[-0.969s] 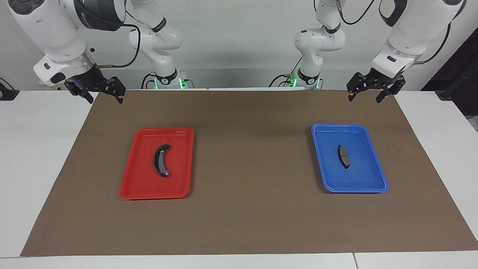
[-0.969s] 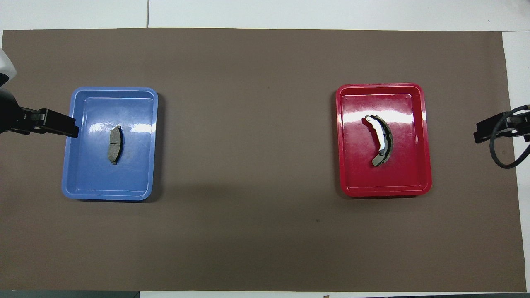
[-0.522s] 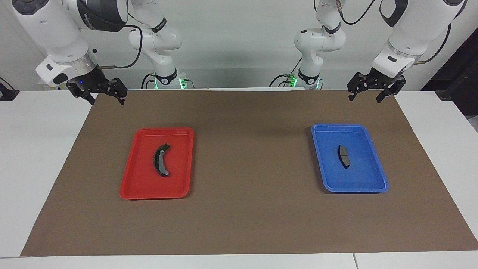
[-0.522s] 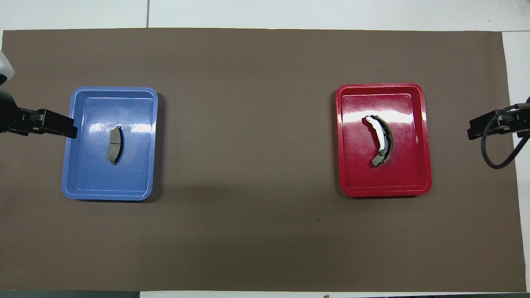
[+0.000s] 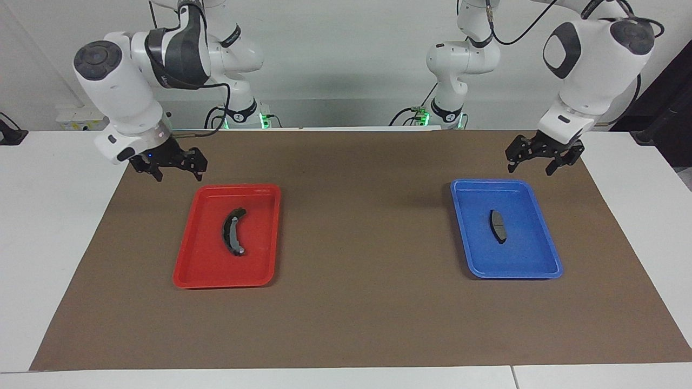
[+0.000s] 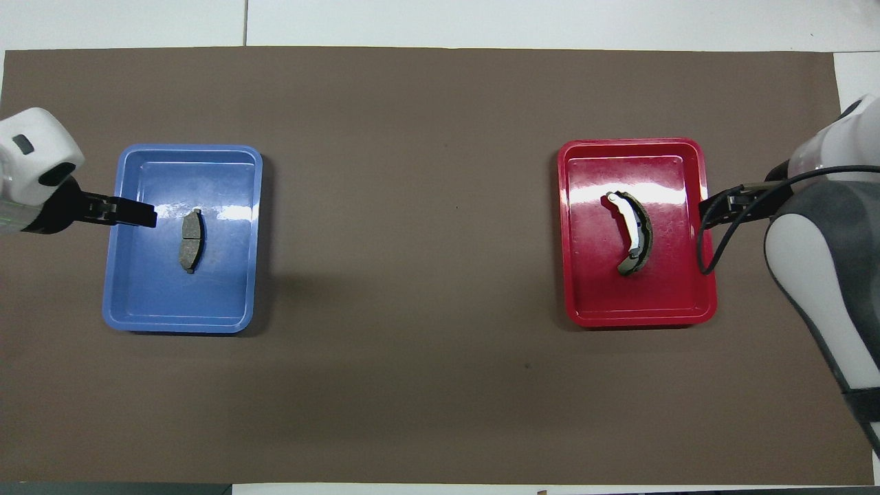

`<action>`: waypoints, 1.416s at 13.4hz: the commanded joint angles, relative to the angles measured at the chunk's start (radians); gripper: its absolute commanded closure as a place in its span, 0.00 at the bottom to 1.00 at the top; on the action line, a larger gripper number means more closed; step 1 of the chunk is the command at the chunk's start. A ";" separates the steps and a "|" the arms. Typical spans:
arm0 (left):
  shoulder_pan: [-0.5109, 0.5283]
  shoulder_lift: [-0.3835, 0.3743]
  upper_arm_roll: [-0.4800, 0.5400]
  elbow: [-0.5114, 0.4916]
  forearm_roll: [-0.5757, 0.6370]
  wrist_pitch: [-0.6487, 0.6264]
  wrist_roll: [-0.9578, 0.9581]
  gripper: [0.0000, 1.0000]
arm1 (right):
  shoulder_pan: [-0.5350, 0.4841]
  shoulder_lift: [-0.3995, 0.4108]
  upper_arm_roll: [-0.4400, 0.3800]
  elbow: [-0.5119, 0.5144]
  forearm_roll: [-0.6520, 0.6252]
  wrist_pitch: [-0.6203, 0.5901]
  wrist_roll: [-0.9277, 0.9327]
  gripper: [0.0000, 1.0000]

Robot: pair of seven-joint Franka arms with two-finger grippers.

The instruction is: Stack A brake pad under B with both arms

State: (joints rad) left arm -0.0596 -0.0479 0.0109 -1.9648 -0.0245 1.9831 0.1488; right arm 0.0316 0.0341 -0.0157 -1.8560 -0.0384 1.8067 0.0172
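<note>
While both pads lie in trays, grippers hover unobstructed.

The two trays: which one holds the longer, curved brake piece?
The red tray, at the right arm's end of the table, holds B, the long crescent. The blue tray holds only the A brake pad, short and nearly straight.

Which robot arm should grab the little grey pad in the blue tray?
The left one, probably. Its tool hangs open by the blue tray holding the A brake pad. The right tool is up by the red tray.
</note>
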 commanded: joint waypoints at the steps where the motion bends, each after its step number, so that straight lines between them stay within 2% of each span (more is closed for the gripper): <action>1: 0.001 -0.015 0.000 -0.199 0.006 0.269 0.017 0.00 | -0.015 0.013 0.029 -0.065 0.006 0.094 0.015 0.00; 3: 0.001 0.045 0.000 -0.268 0.006 0.420 0.020 0.00 | -0.013 0.045 0.048 -0.075 0.006 0.140 0.055 0.00; 5: 0.003 0.095 0.001 -0.296 0.006 0.508 0.029 0.00 | -0.015 0.066 0.078 -0.116 0.006 0.210 0.078 0.00; 7: 0.004 0.153 0.006 -0.290 0.006 0.531 0.035 0.00 | -0.015 0.061 0.086 -0.193 0.006 0.311 0.079 0.00; 9: 0.023 0.201 0.007 -0.290 0.006 0.553 0.026 0.00 | -0.015 0.072 0.088 -0.209 0.006 0.335 0.079 0.00; 14: 0.041 0.224 0.009 -0.295 0.006 0.539 0.026 0.03 | -0.013 0.127 0.097 -0.246 0.006 0.433 0.107 0.00; 15: 0.041 0.224 0.009 -0.295 0.006 0.537 0.026 0.08 | -0.013 0.150 0.108 -0.243 0.006 0.453 0.112 0.00; 16: 0.041 0.224 0.009 -0.295 0.006 0.534 0.025 0.18 | -0.013 0.164 0.108 -0.242 0.006 0.479 0.110 0.01; 18: 0.041 0.224 0.009 -0.292 0.006 0.522 0.026 0.51 | -0.013 0.188 0.108 -0.242 0.006 0.502 0.109 0.07; 19: 0.041 0.224 0.009 -0.292 0.006 0.520 0.026 0.62 | -0.013 0.202 0.108 -0.242 0.006 0.511 0.109 0.10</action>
State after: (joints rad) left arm -0.0295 0.1689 0.0213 -2.2523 -0.0250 2.5113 0.1650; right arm 0.0321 0.2194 0.0794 -2.0958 -0.0383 2.2922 0.1135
